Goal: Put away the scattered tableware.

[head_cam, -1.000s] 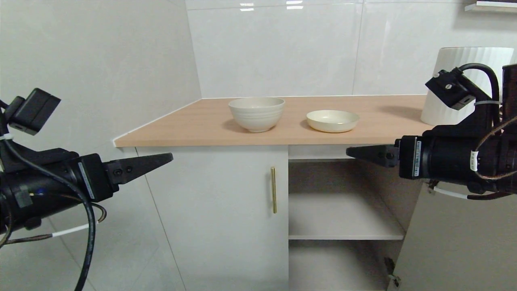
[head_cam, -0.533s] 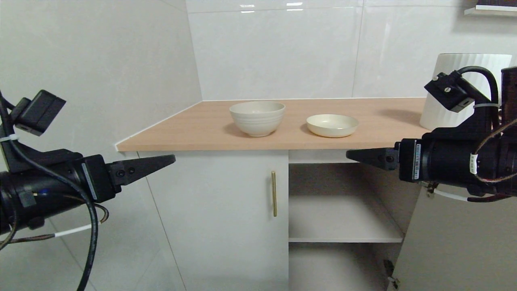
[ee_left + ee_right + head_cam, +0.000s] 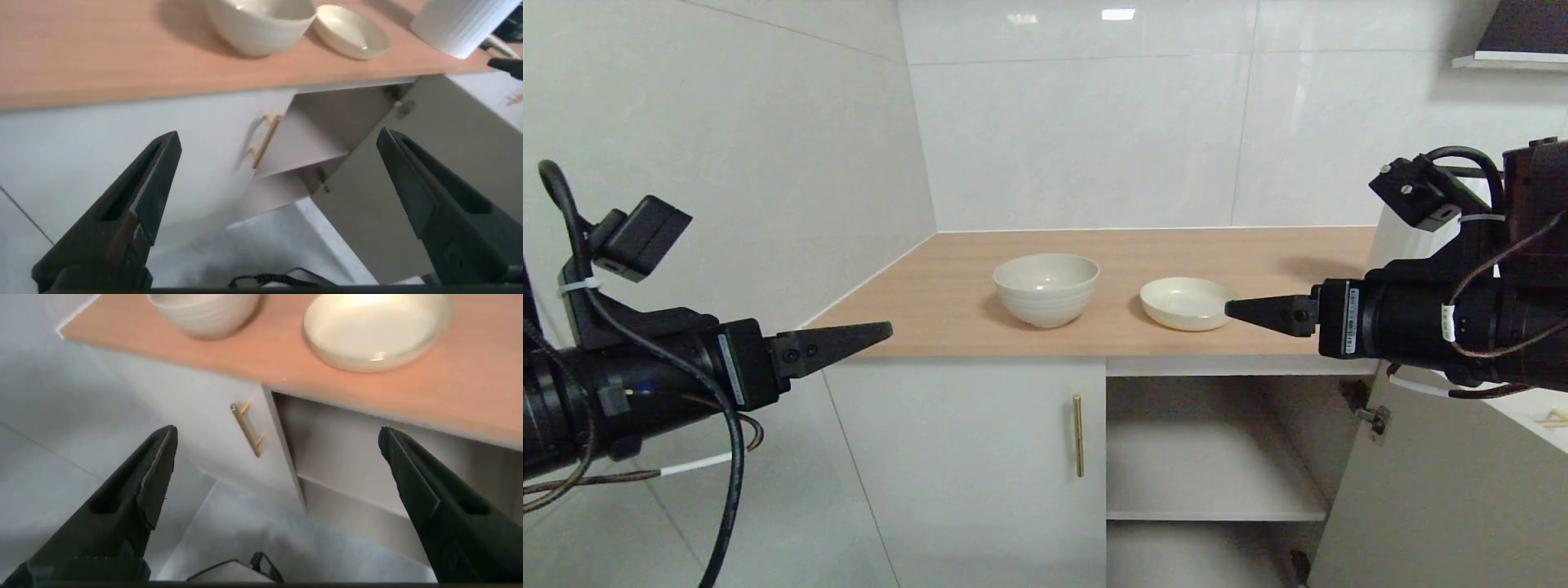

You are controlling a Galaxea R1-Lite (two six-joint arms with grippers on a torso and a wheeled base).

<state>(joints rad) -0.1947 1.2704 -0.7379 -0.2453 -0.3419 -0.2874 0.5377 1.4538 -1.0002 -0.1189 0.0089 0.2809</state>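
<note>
so, my left gripper [image 3: 876,332] and right gripper [image 3: 1235,309] both have their fingers spread wide, nothing in either. the bowl [image 3: 1046,287] sits on the countertop [image 3: 931,304], with the shallow dish [image 3: 1186,300] just beside it at its 3 o'clock, not touching. my right tip is level with the dish, at its 3 o'clock edge. the open cupboard shelf [image 3: 1209,478] is at 6 o'clock under the dish, and its door [image 3: 1421,498] is swung out below my right arm.

what worries me is that dish. the rim is low and the wood looks slick, so a sloppy pinch could just shove it into the bowl or toward the front edge at 6 o'clock. also, dropping down to the shelf, my right arm could clip that open door.
</note>
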